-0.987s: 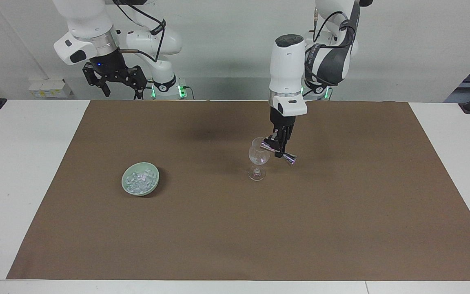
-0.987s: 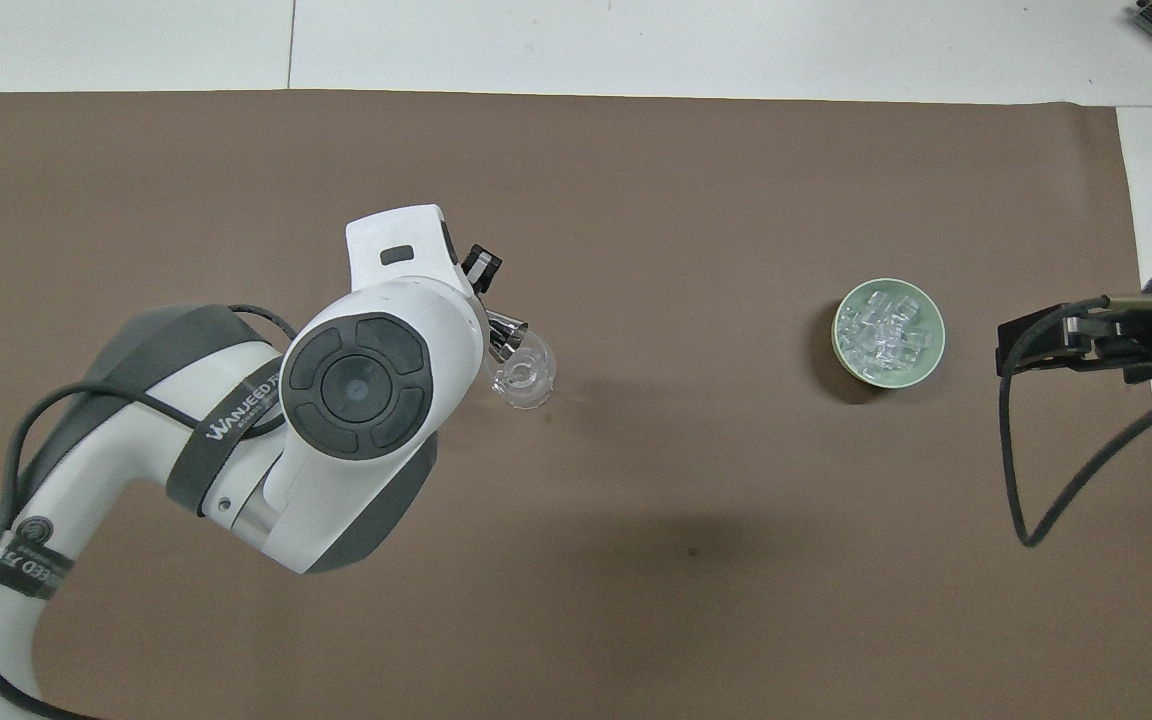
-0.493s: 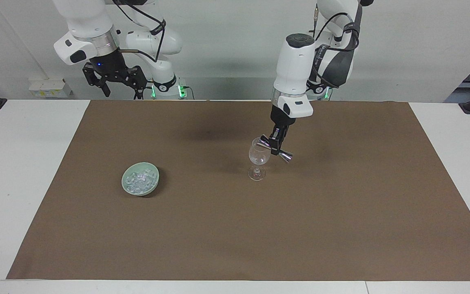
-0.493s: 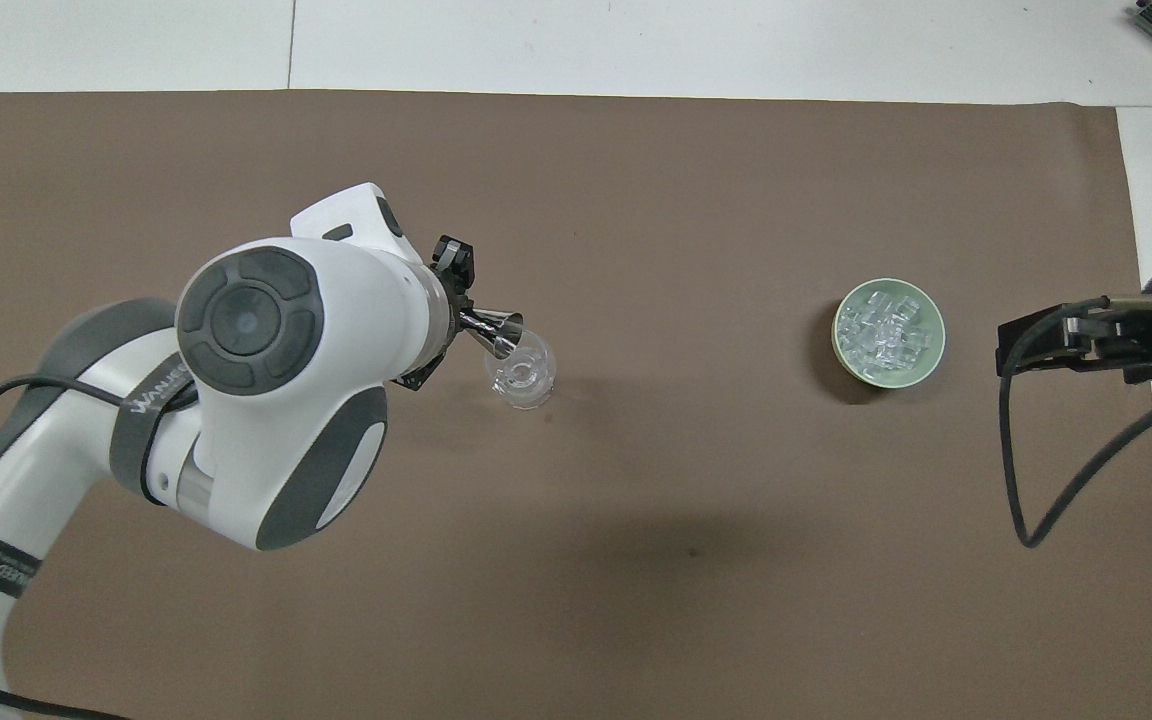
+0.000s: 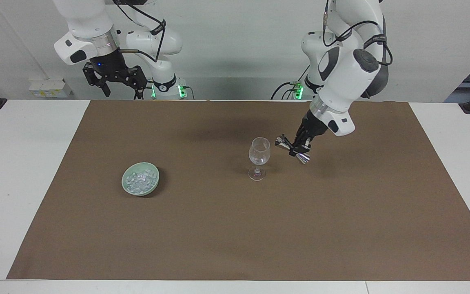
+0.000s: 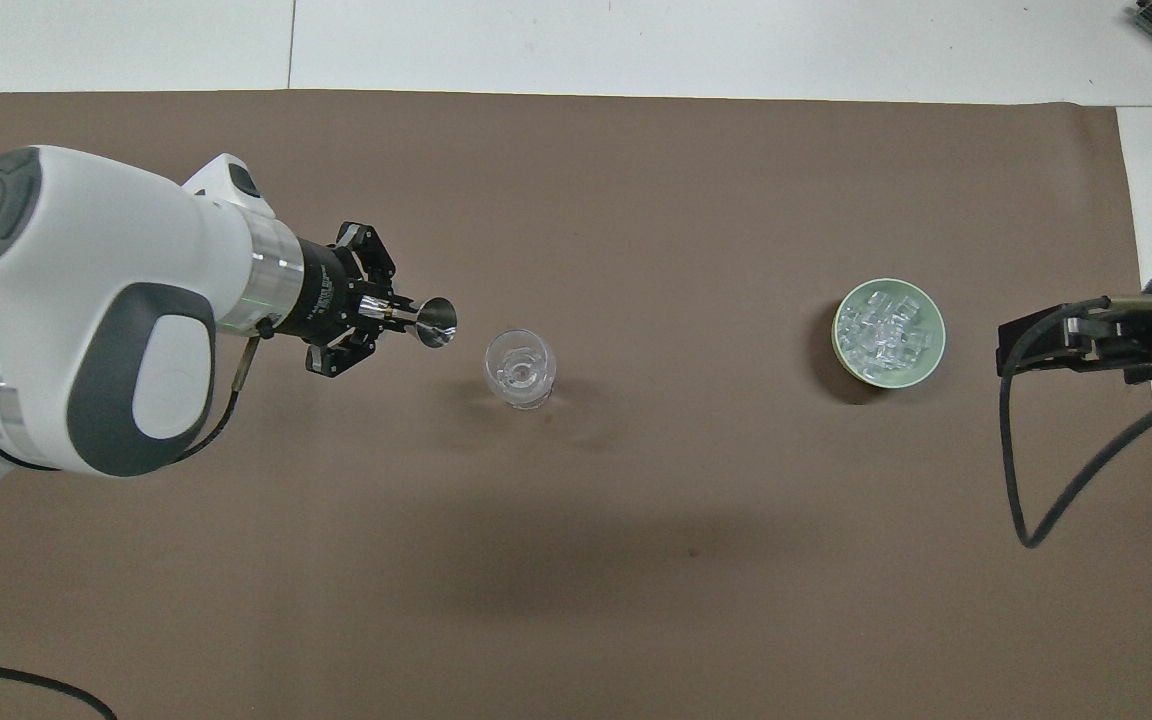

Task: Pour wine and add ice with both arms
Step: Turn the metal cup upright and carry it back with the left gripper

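Observation:
A clear wine glass [image 5: 259, 157] [image 6: 519, 367] stands upright near the middle of the brown mat. My left gripper [image 5: 299, 147] [image 6: 383, 313] is shut on a small silver double-cone jigger [image 5: 292, 150] [image 6: 426, 322], held tilted in the air beside the glass, toward the left arm's end of the table and apart from the rim. The ice [image 5: 140, 180] [image 6: 887, 329] lies as clear chunks in a pale green bowl [image 5: 130, 189] [image 6: 930, 361] toward the right arm's end. My right gripper [image 5: 116, 79] waits open, raised by its base.
The brown mat [image 5: 235, 228] covers most of the white table [image 5: 23, 171]. A black cable [image 6: 1036, 480] loops from the right arm over the mat's edge near the bowl. Bare mat lies between glass and bowl.
My left arm has swung away from over the wine glass toward its own end of the table, carrying the jigger off the rim. The right arm, glass and bowl have not moved.

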You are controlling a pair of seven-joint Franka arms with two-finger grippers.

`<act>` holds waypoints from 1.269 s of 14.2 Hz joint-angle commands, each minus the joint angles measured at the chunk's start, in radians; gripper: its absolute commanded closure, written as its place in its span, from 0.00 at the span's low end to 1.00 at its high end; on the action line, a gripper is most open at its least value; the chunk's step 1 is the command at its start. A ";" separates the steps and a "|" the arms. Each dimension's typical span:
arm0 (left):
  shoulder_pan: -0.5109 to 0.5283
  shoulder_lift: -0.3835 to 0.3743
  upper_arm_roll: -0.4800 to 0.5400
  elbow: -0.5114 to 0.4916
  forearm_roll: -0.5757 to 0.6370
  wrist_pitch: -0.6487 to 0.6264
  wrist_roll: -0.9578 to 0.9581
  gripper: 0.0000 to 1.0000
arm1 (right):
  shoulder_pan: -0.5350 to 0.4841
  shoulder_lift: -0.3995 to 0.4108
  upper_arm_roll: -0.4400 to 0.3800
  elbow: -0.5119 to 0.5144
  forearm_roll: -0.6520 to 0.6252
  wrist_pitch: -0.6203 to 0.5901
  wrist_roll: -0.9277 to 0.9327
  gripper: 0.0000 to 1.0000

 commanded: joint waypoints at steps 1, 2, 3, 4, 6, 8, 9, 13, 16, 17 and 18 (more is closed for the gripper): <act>0.110 0.014 -0.009 -0.005 -0.154 -0.098 0.097 1.00 | -0.015 -0.011 0.007 -0.014 0.005 0.020 -0.017 0.00; 0.142 0.034 -0.009 -0.005 -0.191 -0.120 0.118 1.00 | -0.017 -0.011 0.007 -0.014 0.007 0.020 -0.017 0.00; 0.173 0.045 -0.009 -0.006 -0.228 -0.141 0.131 1.00 | -0.017 -0.011 0.007 -0.014 0.007 0.020 -0.017 0.00; 0.205 0.062 -0.009 -0.017 -0.273 -0.147 0.147 1.00 | -0.015 -0.011 0.007 -0.014 0.007 0.020 -0.017 0.00; 0.259 0.090 -0.009 -0.029 -0.342 -0.173 0.221 1.00 | -0.015 -0.011 0.007 -0.014 0.007 0.020 -0.017 0.00; 0.299 0.093 -0.009 -0.064 -0.388 -0.181 0.285 1.00 | -0.015 -0.010 0.007 -0.014 0.007 0.020 -0.018 0.00; 0.328 0.099 -0.009 -0.078 -0.408 -0.186 0.311 1.00 | -0.015 -0.011 0.007 -0.014 0.005 0.020 -0.017 0.00; 0.398 0.117 -0.009 -0.135 -0.480 -0.194 0.387 1.00 | -0.017 -0.011 0.007 -0.014 0.007 0.020 -0.017 0.00; 0.471 0.149 -0.009 -0.164 -0.555 -0.229 0.465 1.00 | -0.015 -0.011 0.007 -0.014 0.007 0.020 -0.017 0.00; 0.492 0.171 -0.009 -0.166 -0.581 -0.241 0.477 1.00 | -0.015 -0.011 0.007 -0.014 0.007 0.020 -0.018 0.00; 0.517 0.197 -0.009 -0.166 -0.610 -0.247 0.490 1.00 | -0.015 -0.010 0.007 -0.014 0.007 0.020 -0.017 0.00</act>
